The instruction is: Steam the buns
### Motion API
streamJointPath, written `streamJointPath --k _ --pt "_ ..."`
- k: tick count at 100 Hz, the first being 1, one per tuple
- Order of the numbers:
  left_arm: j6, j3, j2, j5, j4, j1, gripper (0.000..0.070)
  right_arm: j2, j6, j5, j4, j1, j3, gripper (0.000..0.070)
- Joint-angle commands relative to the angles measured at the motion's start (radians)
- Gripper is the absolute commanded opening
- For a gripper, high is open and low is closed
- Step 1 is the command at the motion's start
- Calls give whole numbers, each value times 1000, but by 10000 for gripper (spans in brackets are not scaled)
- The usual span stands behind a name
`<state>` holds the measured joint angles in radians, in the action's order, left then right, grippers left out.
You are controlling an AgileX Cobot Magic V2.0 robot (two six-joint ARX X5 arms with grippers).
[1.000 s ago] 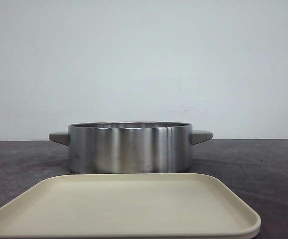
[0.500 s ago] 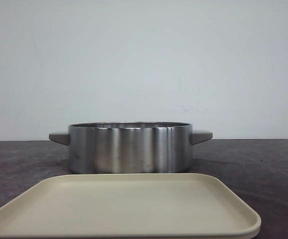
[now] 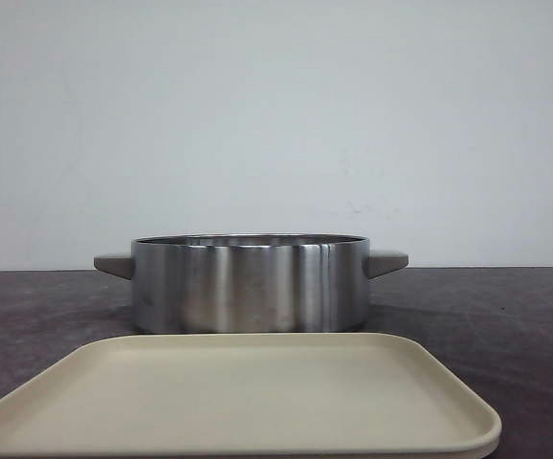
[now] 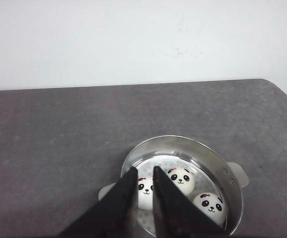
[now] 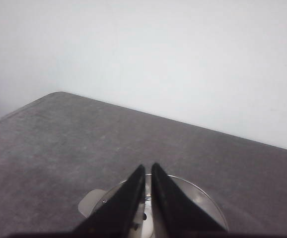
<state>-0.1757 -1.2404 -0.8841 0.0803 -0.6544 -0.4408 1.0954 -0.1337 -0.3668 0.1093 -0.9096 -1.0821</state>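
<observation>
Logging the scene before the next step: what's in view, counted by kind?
Buns visible: 3
Pot: 1
Tray: 1
Grippers: 2, left, right
Total: 7

Soft, even, diffuse light throughout; white wall (image 3: 276, 115) bright, close to washed out. Vertical glare bands across the steel pot (image 3: 250, 284), brightest left of centre. Faint shadow on the dark table (image 3: 506, 316) right of the pot. Cream tray (image 3: 238, 397) in front of the pot slightly soft. Wrist views mildly grainy, gripper fingers (image 4: 121, 198) near-black silhouettes, detail lost.
</observation>
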Motion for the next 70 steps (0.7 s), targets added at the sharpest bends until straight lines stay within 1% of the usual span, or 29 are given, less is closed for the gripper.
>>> streamJointPath --k 1,3,9,18,24,30,43,46,51,62,70 --pt "6 -9 -5 2 12 -4 6 -1 6 -3 10 -5 -18 15" --pt "6 -9 -5 2 12 -4 6 -11 2 -25 34 8 -16 15" --pt "6 -9 -5 2 12 -4 6 -42 10 -39 88 45 -5 15" --pt "6 -9 -5 2 12 -4 6 -124 60 19 111 110 65 15" --pt "6 -9 -4 2 12 -4 6 -198 100 63 77 161 149 15" --pt "6 -9 -5 2 12 -4 6 -283 124 105 11 219 254 15" --pt "6 -9 -5 2 12 -4 6 -484 126 164 -148 368 510 15" --pt "6 -9 -4 2 12 -4 6 -521 126 172 -169 399 555 15" --pt "6 -9 -4 2 12 -4 6 -594 126 193 -190 462 636 15" --pt "6 -9 -5 2 12 -4 6 -747 124 239 -191 604 788 15" --pt "6 -9 -5 2 12 -4 6 -838 115 245 -190 693 882 15"
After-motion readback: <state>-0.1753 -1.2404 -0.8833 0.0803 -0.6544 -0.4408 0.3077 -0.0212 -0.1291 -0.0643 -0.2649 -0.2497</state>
